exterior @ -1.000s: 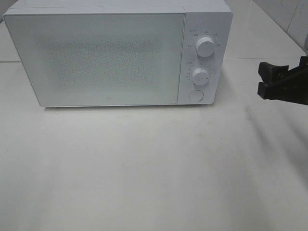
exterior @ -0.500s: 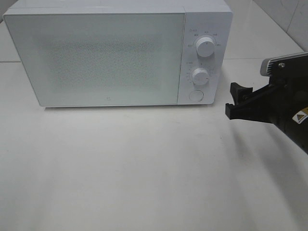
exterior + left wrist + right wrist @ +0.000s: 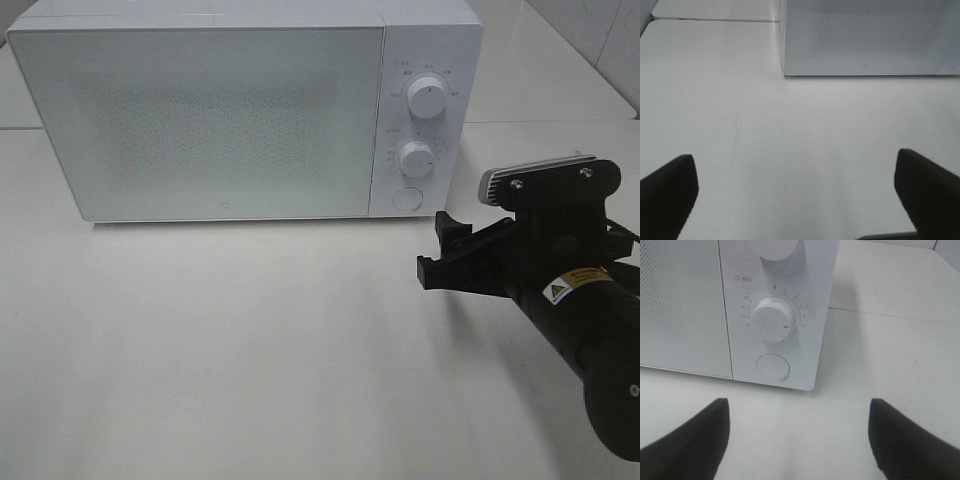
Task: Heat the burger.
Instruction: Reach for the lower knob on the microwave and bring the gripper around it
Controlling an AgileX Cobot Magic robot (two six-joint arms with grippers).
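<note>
Right end effector [image 3: 437, 247], black fingers spread wide and empty, hangs over the white worktop [image 3: 250, 350] at 4 o'clock from the white boxy microwave [image 3: 230, 110], its door closed; left end effector [image 3: 795, 195] gapes wide too. The burger is hidden from every view.

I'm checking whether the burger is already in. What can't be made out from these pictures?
- Burger: in no view. The microwave's closed, speckled door hides the inside.
- Upper dial: its marks are too small in the high view, and the right wrist view's edge cuts it off.
- Left gripper: outside the high view, and its wrist view shows little of it.
</note>
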